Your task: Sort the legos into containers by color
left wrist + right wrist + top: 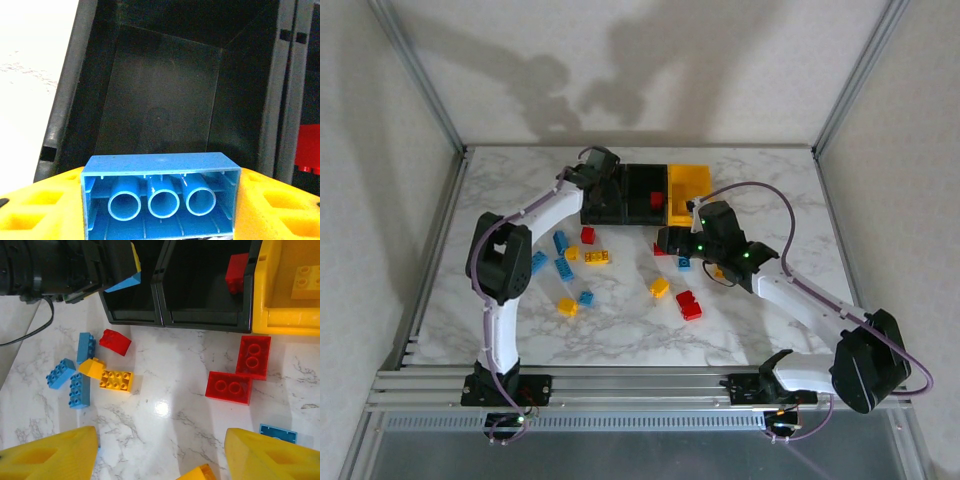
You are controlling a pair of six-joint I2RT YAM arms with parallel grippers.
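One blue lego (pixel 160 195) over leftmost black bin (pixel 160 110)

Top camera: high behind me, sees whole surface (pixel 620 330). Left wrist: close, facing into left black bin (pixel 160 100). Right wrist: higher, shares that bin.

Blue, red and yellow legos (pixel 116 380) on a white, grey-veined table (pixel 165 365); two black bins (pixel 200 320), one yellow bin (pixel 282 322).

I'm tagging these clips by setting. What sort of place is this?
Most likely a robotics lab work cell rather than a home: a white marble-patterned tabletop is fenced by bare aluminium frame posts, and a slotted metal mounting rail runs along its near edge.
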